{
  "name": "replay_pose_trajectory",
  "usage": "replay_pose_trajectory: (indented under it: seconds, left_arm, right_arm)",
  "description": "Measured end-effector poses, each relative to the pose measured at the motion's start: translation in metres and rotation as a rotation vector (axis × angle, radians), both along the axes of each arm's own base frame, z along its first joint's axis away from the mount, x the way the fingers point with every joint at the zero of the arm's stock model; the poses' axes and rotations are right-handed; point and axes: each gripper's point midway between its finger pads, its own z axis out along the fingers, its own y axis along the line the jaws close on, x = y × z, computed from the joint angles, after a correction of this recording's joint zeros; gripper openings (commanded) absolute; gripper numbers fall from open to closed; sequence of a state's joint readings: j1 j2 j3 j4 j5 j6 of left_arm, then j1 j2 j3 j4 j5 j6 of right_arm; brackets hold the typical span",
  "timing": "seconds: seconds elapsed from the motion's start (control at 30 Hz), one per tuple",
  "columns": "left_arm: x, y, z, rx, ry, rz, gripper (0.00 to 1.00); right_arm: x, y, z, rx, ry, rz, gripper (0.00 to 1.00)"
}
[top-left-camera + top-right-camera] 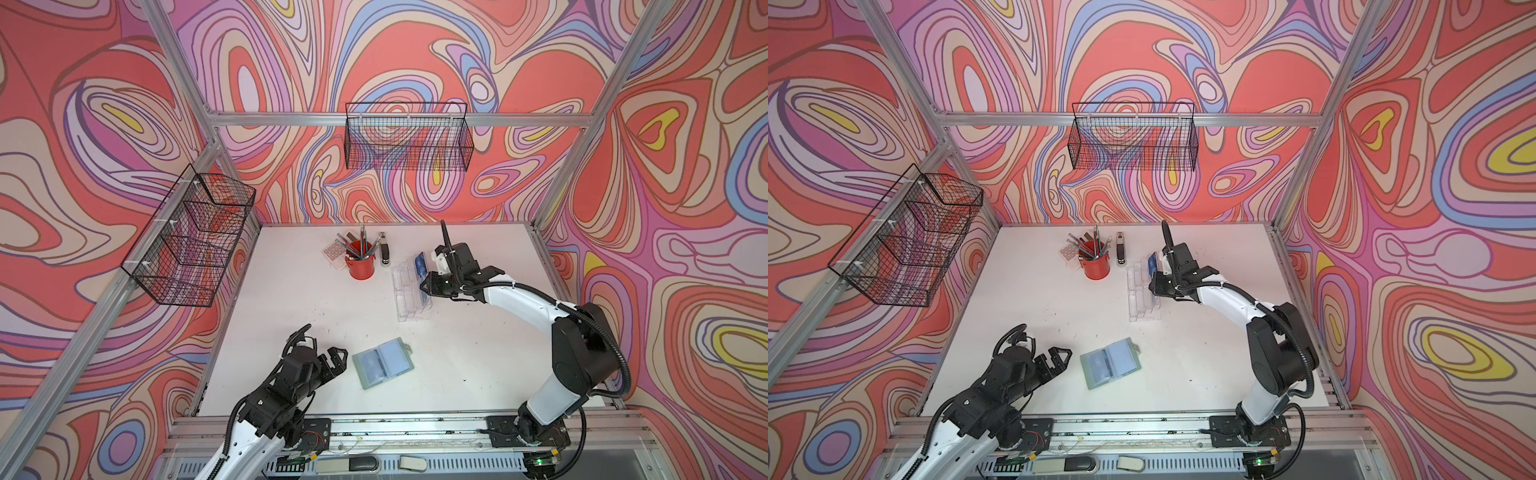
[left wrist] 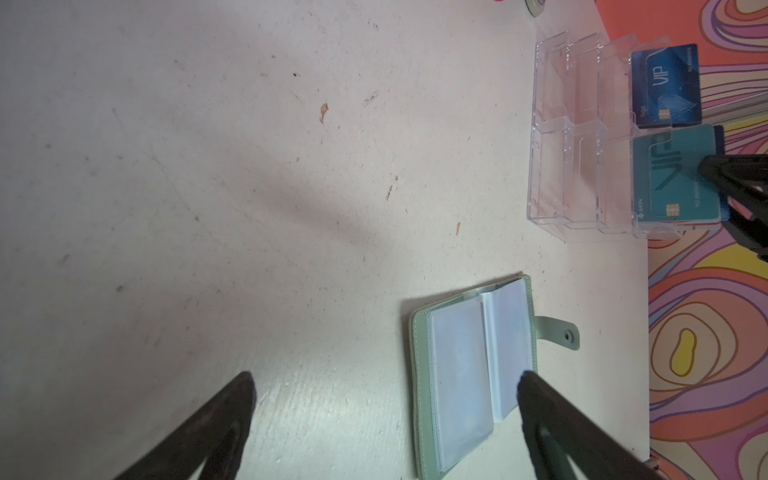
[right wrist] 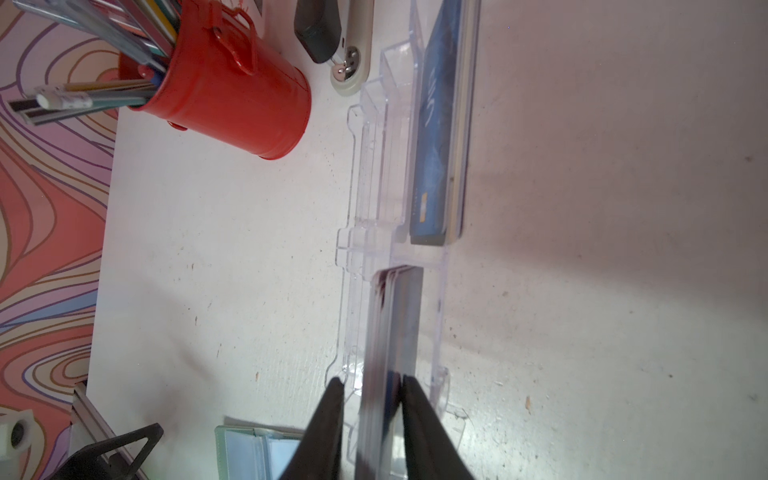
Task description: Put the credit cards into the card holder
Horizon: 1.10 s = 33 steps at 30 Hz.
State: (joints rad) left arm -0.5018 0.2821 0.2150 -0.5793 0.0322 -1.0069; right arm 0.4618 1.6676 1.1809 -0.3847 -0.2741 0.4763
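Two credit cards [image 2: 666,85] in the acrylic stand [image 2: 582,166] read "VIP".

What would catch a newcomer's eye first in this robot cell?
The swirling red-and-purple walls all around dominate. On the white table, a red bucket of pens stands at the back, and the right hand straddles a teal-fronted stack of credit cards in a clear stand. The green card holder lies open beside the wide-open left hand.

Both top views look down from above the front edge onto the whole white surface [image 1: 457,353], sharing nearly everything. The left wrist camera sits close over the sage-green booklet card holder [image 2: 457,374], the clear tiered acrylic stand [image 2: 569,137] beyond; the right wrist camera sights closely along that stand.
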Motion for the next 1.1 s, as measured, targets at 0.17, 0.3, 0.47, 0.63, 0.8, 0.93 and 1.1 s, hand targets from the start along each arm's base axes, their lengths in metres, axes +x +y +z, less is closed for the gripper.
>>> replay_pose_trajectory:
  seconds: [0.17,0.3,0.47,0.63,0.8,0.93,1.1]
  left_arm:
    - [0.000,0.000,0.000,0.000,0.000,0.000,1.00]
    - [0.000,0.000,0.000,0.000,0.000,0.000,1.00]
    - [0.000,0.000,0.000,0.000,0.000,0.000,1.00]
    - [0.000,0.000,0.000,0.000,0.000,-0.001,1.00]
    - [0.000,0.000,0.000,0.001,0.002,0.000,1.00]
    - [0.000,0.000,0.000,0.000,0.002,-0.001,1.00]
    - [-0.001,-0.003,0.001,-0.013,0.003,-0.016,1.00]
  right_arm:
    - [-0.001,0.000,0.008,0.009,-0.016,0.000,0.22]
    - [-0.001,0.000,0.009,0.010,-0.017,-0.002,0.20]
    - [-0.001,-0.001,0.010,0.006,-0.019,-0.005,0.14]
    - [-0.001,-0.005,0.011,-0.010,-0.026,-0.017,0.07]
    - [-0.001,-0.009,0.015,-0.023,-0.036,-0.029,0.03]
    - [-0.002,-0.013,0.018,-0.043,-0.047,-0.039,0.00]
    - [-0.004,-0.024,0.034,-0.069,-0.092,-0.076,0.00]
